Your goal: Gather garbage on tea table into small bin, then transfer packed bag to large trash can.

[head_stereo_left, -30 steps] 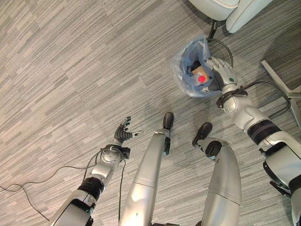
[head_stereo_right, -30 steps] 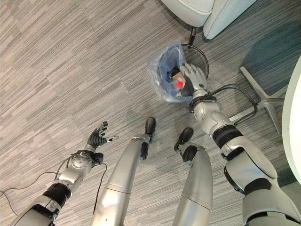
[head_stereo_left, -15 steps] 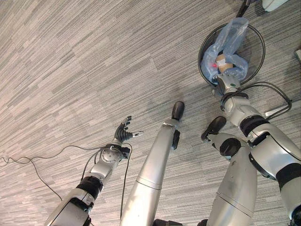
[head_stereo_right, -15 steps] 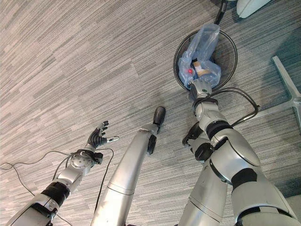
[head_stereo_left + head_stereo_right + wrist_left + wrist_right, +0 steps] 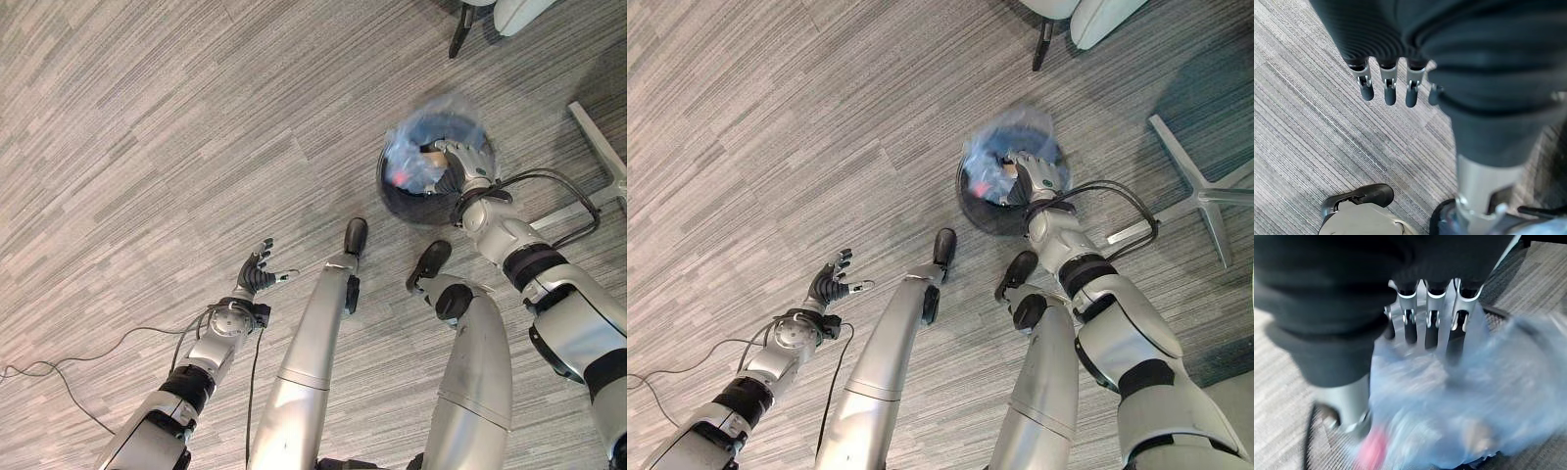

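The blue bag (image 5: 423,162) is at the right robot hand (image 5: 460,162) in the black bin (image 5: 407,204); the left robot hand (image 5: 257,278) is held spread above the floor.

Left hand (image 5: 257,278) raised off to the left side, fingers spread and relaxed, holding nothing, right arm stretched forward, right hand (image 5: 458,163) with fingers partly spread

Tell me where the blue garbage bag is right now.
In the left eye view the blue garbage bag sits on the robot's right, in the round black bin on the grey carpet, at the right hand.
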`<state>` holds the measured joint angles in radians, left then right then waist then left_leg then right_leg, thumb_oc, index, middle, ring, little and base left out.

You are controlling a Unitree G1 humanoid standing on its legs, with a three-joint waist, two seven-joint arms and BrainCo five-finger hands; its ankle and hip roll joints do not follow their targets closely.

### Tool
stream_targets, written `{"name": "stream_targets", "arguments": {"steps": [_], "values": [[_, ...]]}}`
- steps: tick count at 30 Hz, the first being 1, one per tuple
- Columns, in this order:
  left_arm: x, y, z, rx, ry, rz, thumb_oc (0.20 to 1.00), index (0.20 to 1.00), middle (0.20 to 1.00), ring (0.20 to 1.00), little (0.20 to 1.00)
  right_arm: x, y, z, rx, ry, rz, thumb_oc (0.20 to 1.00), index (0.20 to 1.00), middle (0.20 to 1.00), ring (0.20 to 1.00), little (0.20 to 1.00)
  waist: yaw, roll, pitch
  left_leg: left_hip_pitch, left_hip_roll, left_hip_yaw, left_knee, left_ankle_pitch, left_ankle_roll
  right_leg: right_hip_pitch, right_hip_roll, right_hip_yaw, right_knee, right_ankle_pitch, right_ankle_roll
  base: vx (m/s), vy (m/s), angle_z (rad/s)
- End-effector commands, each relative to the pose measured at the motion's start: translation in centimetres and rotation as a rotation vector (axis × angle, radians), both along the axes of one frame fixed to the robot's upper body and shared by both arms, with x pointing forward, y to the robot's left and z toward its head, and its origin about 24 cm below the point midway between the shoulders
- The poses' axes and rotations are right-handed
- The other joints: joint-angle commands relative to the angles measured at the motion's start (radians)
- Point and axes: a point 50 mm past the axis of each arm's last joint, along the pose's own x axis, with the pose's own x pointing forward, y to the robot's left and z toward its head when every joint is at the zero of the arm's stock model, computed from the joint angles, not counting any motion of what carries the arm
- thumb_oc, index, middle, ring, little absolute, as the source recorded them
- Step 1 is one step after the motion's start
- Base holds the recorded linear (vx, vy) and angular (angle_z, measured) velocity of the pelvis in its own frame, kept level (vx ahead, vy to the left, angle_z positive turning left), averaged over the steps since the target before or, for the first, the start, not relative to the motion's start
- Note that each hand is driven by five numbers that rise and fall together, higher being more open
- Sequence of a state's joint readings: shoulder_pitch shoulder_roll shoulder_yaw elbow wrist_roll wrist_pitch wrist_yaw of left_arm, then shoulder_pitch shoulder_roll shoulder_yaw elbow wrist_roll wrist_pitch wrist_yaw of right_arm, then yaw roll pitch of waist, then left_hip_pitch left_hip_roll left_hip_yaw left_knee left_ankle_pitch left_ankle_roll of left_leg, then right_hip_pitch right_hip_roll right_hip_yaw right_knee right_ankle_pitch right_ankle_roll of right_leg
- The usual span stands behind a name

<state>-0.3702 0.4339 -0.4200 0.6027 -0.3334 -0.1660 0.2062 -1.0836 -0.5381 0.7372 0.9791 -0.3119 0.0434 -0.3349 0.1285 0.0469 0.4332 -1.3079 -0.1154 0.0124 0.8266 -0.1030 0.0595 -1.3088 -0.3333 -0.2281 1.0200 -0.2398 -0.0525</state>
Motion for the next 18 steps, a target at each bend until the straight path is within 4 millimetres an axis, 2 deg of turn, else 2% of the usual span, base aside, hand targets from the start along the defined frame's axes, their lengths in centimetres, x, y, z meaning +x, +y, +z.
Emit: {"name": "stream_targets", "arguments": {"steps": [1,8,18], "values": [[-1.0,1.5,-1.2,0.010,0.032,0.061,1.000,1.000,1.000,1.000,1.000,-0.3,0.9,-0.4,-0.010,-0.015,0.055,1.000,1.000,1.000,1.000,1.000,0.021,-0.002,-0.048,0.025,0.017,-0.048,-0.126,0.002,-0.068,0.084,0.016,0.089,-0.056,-0.112,0.078,0.00,0.000,0.00],[-1.1,1.3,-1.2,0.011,0.029,0.067,1.000,1.000,1.000,1.000,1.000,-0.6,1.9,0.3,-0.041,-0.076,0.108,1.000,1.000,1.000,1.000,1.000,0.014,-0.009,-0.051,0.028,0.022,-0.045,-0.132,-0.003,-0.064,0.084,0.021,0.093,-0.065,-0.106,0.086,0.00,0.002,-0.01],[-0.7,1.2,-0.7,0.036,0.008,0.041,1.000,1.000,1.000,1.000,1.000,0.4,0.0,-0.5,-0.099,0.022,-0.034,1.000,1.000,1.000,1.000,1.000,0.032,0.006,-0.044,0.001,0.010,-0.045,-0.119,0.000,-0.064,0.056,0.009,0.099,-0.047,-0.107,0.087,0.00,0.001,-0.01]]}}
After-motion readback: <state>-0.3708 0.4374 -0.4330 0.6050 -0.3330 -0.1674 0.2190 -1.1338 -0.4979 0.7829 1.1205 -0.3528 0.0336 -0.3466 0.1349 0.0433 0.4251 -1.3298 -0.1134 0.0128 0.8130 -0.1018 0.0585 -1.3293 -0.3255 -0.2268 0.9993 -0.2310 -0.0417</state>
